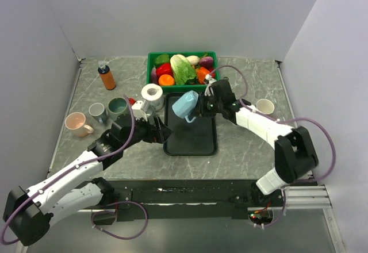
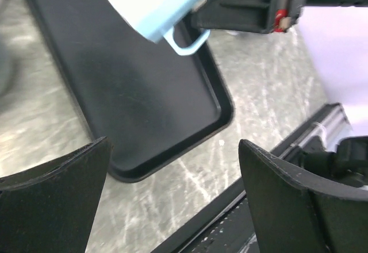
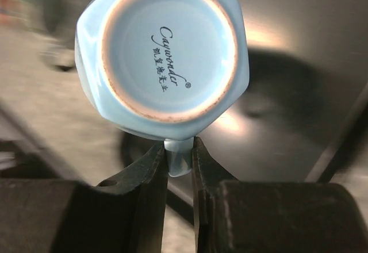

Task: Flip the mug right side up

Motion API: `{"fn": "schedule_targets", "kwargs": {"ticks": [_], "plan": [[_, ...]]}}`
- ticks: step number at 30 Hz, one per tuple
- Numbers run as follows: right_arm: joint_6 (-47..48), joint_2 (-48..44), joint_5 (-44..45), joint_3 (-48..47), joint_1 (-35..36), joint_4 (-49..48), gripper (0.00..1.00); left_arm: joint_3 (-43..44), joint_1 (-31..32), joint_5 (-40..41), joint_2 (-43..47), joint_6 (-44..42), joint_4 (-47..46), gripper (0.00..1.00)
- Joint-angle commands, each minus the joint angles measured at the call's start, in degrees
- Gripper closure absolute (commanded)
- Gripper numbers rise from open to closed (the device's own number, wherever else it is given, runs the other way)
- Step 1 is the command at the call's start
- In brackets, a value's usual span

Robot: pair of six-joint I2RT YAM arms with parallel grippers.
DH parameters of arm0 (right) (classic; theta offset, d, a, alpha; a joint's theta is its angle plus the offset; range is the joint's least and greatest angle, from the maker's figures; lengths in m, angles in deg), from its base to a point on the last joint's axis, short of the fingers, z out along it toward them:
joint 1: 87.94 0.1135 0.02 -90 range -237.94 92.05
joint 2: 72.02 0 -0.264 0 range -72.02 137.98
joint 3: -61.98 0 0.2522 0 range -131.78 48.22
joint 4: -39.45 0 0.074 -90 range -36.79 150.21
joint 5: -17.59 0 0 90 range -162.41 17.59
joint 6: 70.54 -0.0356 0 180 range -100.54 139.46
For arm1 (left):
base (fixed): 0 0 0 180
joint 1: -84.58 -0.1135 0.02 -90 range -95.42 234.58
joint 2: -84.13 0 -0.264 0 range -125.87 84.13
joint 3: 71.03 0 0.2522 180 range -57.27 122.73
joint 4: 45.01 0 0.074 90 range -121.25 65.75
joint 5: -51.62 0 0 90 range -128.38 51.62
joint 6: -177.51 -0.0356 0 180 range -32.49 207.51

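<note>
Right tool (image 3: 180, 156) on mug (image 3: 164, 52) handle, above tray (image 3: 299, 92)

Even bright overhead light; glare on tray (image 3: 287, 11), shadow of mug (image 3: 164, 49) beside it; wrist-view bkgd blurred

Light-blue mug (image 1: 185, 104) — black tray (image 1: 192, 141), green basket (image 1: 150, 63), grey marbled table (image 1: 247, 144).

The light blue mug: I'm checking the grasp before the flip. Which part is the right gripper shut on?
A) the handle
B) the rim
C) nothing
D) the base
A: in the right wrist view the right gripper pinches the handle of the mug, whose base faces the camera.
</note>
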Motion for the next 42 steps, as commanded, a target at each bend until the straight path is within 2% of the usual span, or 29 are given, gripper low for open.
{"fn": "schedule_targets", "kwargs": {"ticks": [1,3,7,10,14,17,21,26,31,33,34,37,42], "plan": [[-13.4,-9.2,-8.3,3.2,0.4,-18.6,1.0,-1.6,0.4,-5.0,-0.6,2.4,-12.6,0.04],[-17.2,-11.6,-9.4,4.5,0.5,-22.2,1.0,-2.9,0.5,-6.7,-0.7,4.0,-16.0,0.04],[-24.7,-14.9,-12.5,9.1,0.9,-30.5,1.0,-6.0,1.3,-8.0,-0.8,7.9,-29.5,0.04],[-30.3,-17.0,-14.2,11.8,1.1,-36.0,1.0,-7.3,1.7,-4.6,-1.8,11.2,-34.6,0.04],[-33.5,-17.3,-16.5,10.0,1.1,-31.7,1.0,-4.9,1.8,-3.3,-5.4,11.2,-36.0,0.04],[-37.7,-18.1,-17.9,12.3,1.1,-37.6,1.0,-3.2,2.0,-4.2,-8.8,12.2,-38.3,0.04],[-38.8,-19.4,-18.2,13.2,1.1,-38.3,1.0,-3.3,2.1,-4.1,-11.4,15.0,-41.8,0.04],[-39.4,-20.6,-18.8,14.6,1.1,-40.1,1.0,-5.7,2.1,-1.6,-10.2,17.6,-47.2,0.02],[-40.2,-20.6,-20.0,16.4,1.1,-44.0,1.0,-7.5,2.1,-2.0,-9.5,19.5,-53.7,0.09],[-41.1,-20.5,-20.4,17.0,1.1,-45.2,1.0,-7.0,2.2,-2.6,-10.2,19.6,-53.4,0.17],[-41.3,-20.5,-20.7,17.1,1.1,-46.3,1.0,-6.8,2.2,-2.7,-10.5,19.6,-53.4,0.26],[-42.1,-20.4,-21.6,17.6,1.1,-48.1,1.0,-6.5,2.2,-3.5,-11.6,19.7,-54.1,0.37],[-43.2,-20.4,-23.0,19.2,1.2,-49.8,1.0,-6.4,2.2,-2.8,-12.0,20.5,-55.7,0.42]]}}
